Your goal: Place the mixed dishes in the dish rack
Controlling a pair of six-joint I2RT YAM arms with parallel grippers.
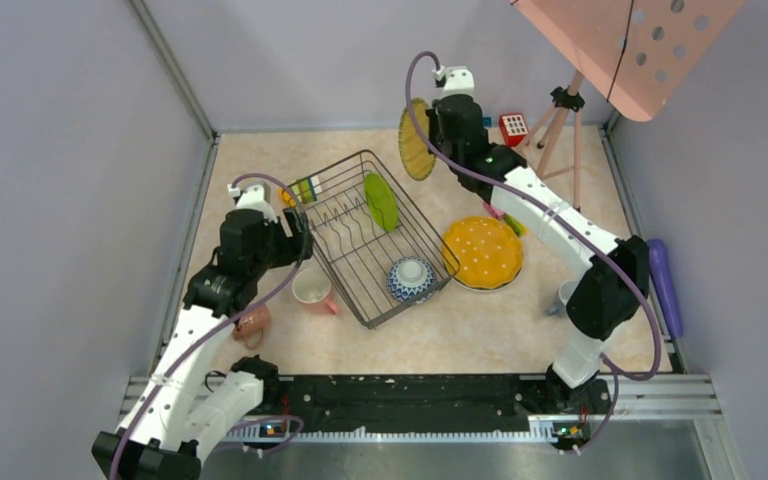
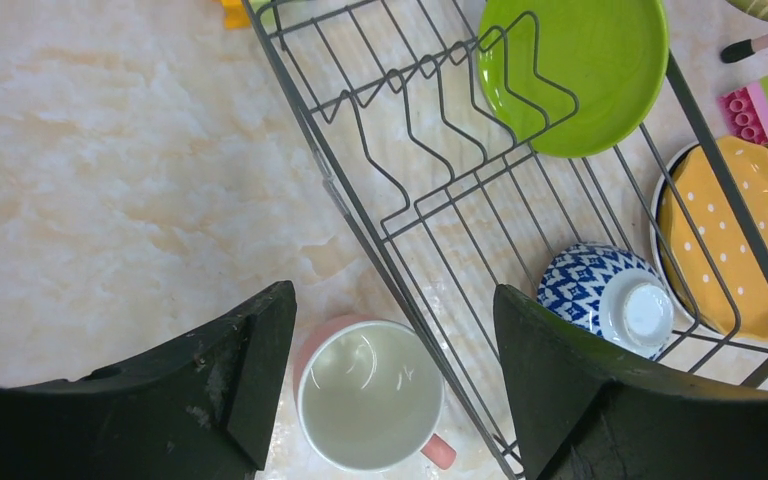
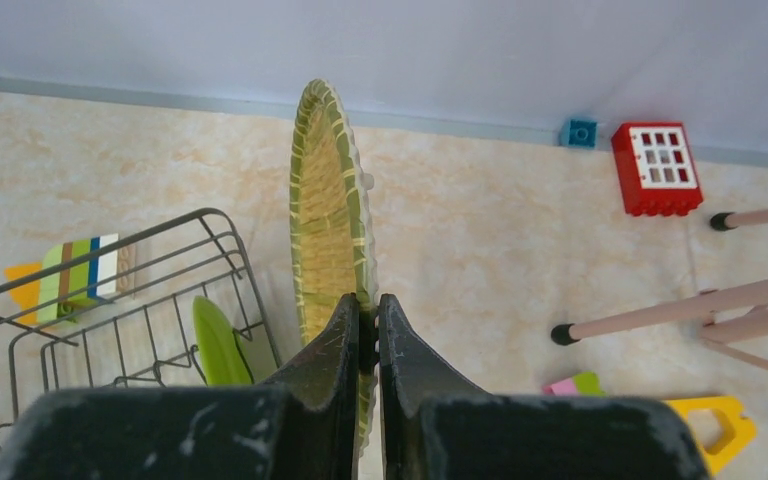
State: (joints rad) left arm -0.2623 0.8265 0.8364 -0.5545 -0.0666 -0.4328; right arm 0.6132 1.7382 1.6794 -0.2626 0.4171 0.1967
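Note:
The dark wire dish rack (image 1: 352,250) stands mid-table. It holds the lime green plate (image 1: 381,200) upright in a slot and the blue-white bowl (image 1: 411,278) upside down at its near end. The yellow-orange dotted plate (image 1: 483,252) lies flat to the rack's right. My right gripper (image 3: 371,305) is shut on the rim of a green-striped plate (image 3: 328,215), held upright in the air beyond the rack's far right corner (image 1: 416,140). My left gripper (image 2: 392,305) is open above a pink mug (image 2: 370,395) standing against the rack's left side. A second pink mug (image 1: 252,322) lies by the left arm. The grey-blue mug (image 1: 565,295) is partly hidden by the right arm.
A striped yellow-green-white piece (image 3: 80,275) sits at the rack's far end. A red window block (image 3: 655,168) and a small blue block (image 3: 579,132) lie by the back wall. Pink tripod legs (image 1: 557,130) under a pink perforated board (image 1: 630,40) stand at the back right. A purple object (image 1: 663,285) lies on the right edge.

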